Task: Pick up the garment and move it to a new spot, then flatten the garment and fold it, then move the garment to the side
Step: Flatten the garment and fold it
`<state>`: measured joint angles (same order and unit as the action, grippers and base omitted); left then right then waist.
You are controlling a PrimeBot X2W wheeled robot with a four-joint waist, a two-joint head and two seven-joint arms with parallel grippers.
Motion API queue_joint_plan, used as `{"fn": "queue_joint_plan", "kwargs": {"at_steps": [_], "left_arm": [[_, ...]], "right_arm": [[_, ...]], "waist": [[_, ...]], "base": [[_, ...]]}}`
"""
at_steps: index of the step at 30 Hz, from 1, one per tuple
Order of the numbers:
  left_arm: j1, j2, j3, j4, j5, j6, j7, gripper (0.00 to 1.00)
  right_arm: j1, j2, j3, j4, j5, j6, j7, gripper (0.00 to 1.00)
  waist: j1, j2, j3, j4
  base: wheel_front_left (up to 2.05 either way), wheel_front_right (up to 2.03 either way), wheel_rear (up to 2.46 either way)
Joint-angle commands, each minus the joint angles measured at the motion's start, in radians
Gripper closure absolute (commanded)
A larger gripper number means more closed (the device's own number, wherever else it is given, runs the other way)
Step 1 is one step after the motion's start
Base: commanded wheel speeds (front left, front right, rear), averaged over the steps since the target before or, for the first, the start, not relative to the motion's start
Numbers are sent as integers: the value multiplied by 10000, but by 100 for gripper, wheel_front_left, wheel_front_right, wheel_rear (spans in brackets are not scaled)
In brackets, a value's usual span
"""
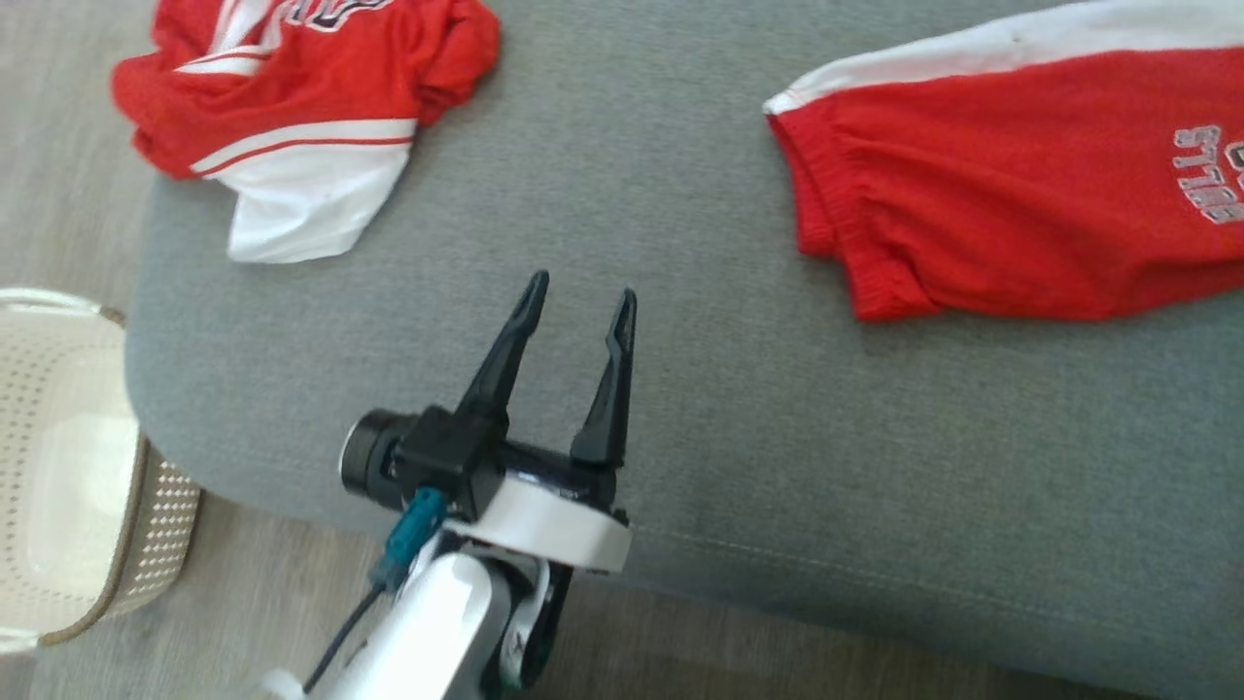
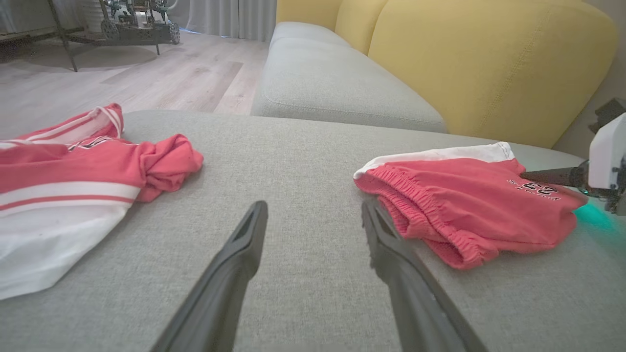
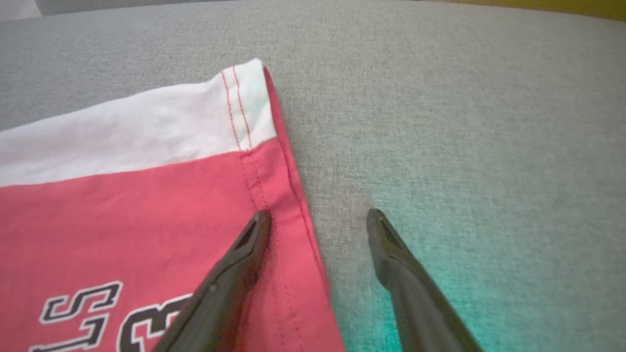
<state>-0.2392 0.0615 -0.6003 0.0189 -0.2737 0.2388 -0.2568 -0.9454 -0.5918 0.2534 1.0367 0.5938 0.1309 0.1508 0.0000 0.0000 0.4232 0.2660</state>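
The garment (image 1: 1020,185) runs off-frame, its lettering (image 1: 1213,175) perhaps "BULLS".

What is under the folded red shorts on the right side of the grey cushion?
The folded red shorts lie flat on the grey cushion. Anything beneath or between their layers is hidden by fabric.

Garments, red and white: 2, namely crumpled garment (image 1: 292,117) and folded garment (image 1: 1020,185). Grey cushion (image 1: 680,408): 1; perforated basket (image 1: 165,544): 1; yellow-backed sofa (image 2: 489,63): 1. Grippers: 2, namely left gripper (image 1: 581,290) and right gripper (image 3: 319,216).
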Motion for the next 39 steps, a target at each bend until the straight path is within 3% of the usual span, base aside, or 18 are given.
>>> {"fn": "queue_joint_plan", "kwargs": {"at_steps": [1, 5, 6, 8, 9, 10, 11, 21, 33, 39], "left_arm": [[35, 7, 367, -445, 125, -19, -49, 0], [191, -31, 464, -495, 221, -94, -49, 0], [219, -40, 495, -495, 252, -117, -49, 0], [244, -54, 558, -512, 340, -160, -49, 0], [248, -59, 584, -516, 396, -176, -49, 0], [256, -63, 614, -510, 436, -187, -49, 0], [268, -68, 640, -501, 461, -203, -49, 0], [428, -94, 813, -307, 614, -387, -49, 0], [606, -104, 904, -311, 775, -611, -49, 0], [550, -107, 853, -211, 844, -740, -49, 0]], "right_arm": [[225, 17, 201, 54, 50, -2, 267, 0], [299, 257, 428, 247, 219, -2, 756, 0], [329, 321, 501, 269, 285, -2, 883, 5], [384, 431, 663, 298, 389, -2, 1146, 53], [393, 450, 737, 287, 437, -2, 1236, 69], [398, 468, 789, 280, 493, -2, 1299, 94], [402, 486, 837, 269, 545, -2, 1342, 100], [191, 195, 975, 590, 510, -2, 606, 100], [-640, -482, 1165, 1030, -356, -2, 81, 100], [-1299, 65, 1185, 937, -583, -2, 13, 100]], "waist": [[0, 0, -79, 74], [0, 0, -158, 87], [0, 0, -188, 76], [0, 0, -253, 27], [0, 0, -273, -2], [0, 0, -297, -40], [0, 0, -324, -80], [0, 0, -841, -810], [0, 0, -1184, -1811], [0, 0, -1266, -2143]], "base": [[0, 0, 0], [0, 0, 0], [0, 0, 0], [0, 0, 0], [0, 0, 0], [0, 0, 0], [0, 0, 0], [0, 0, 0], [0, 0, 0], [0, 0, 0]]}}
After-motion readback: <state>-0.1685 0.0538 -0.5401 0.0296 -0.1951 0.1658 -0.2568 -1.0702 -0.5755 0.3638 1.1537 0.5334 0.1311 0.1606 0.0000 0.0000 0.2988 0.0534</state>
